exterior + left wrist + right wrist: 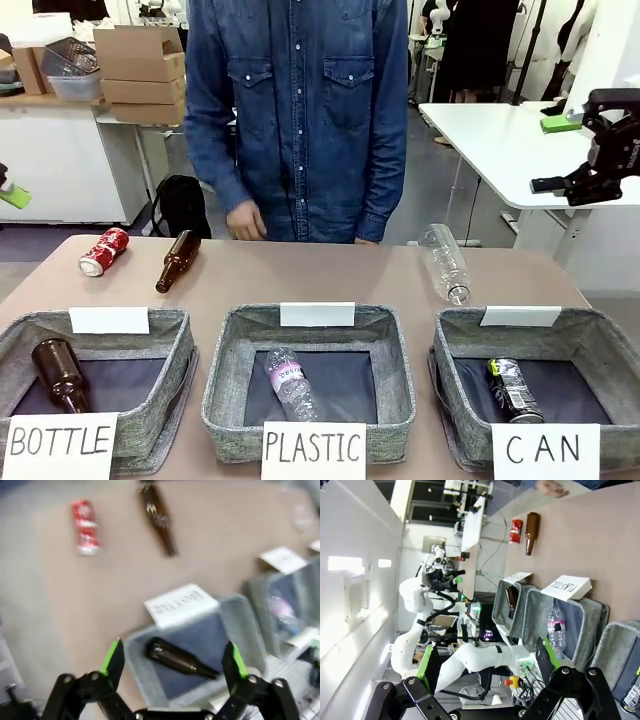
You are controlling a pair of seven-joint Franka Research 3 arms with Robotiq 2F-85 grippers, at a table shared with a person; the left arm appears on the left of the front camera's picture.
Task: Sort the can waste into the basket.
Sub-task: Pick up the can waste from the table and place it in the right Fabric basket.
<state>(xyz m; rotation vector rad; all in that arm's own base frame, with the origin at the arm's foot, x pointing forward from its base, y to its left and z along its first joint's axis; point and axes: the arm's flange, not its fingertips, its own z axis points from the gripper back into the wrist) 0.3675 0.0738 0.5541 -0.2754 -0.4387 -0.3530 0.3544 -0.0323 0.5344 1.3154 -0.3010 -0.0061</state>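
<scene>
Front view suggests the job stands about half done: one can is in, one is left. Nearest, both pincers are free. The left pincer (174, 652) hangs over the left grey fabric basket signed "BOTTLE" (240, 625) with its jaws spread wide and nothing between them. The right pincer (487, 657) gapes just as wide, empty, raised off the right side of the brown desk (330, 280).

Along the desk's near edge stand three like rectangular baskets with dark bottoms, each with a white handwritten sign. The grey fabric basket signed "CAN" (452, 395), on the right, holds the black metal drink can with green-yellow print (515, 390), lying on its side on the dark bottom. The middle basket signed "PLASTIC" (225, 395) holds one clear plastic bottle with a pink label (290, 385). The basket signed "BOTTLE" holds one brown glass bottle (60, 372).

Farther back, on the bare desk, lies what is left to sort: the red metal drink can with white markings (104, 251), on its side at the far left, near a second brown glass bottle (178, 261) but apart from it. A second clear plastic bottle (447, 263) lies at the far right. Beyond them a person in a denim shirt (300, 100) stands at the far edge, one hand (245, 220) hanging near the desk.
</scene>
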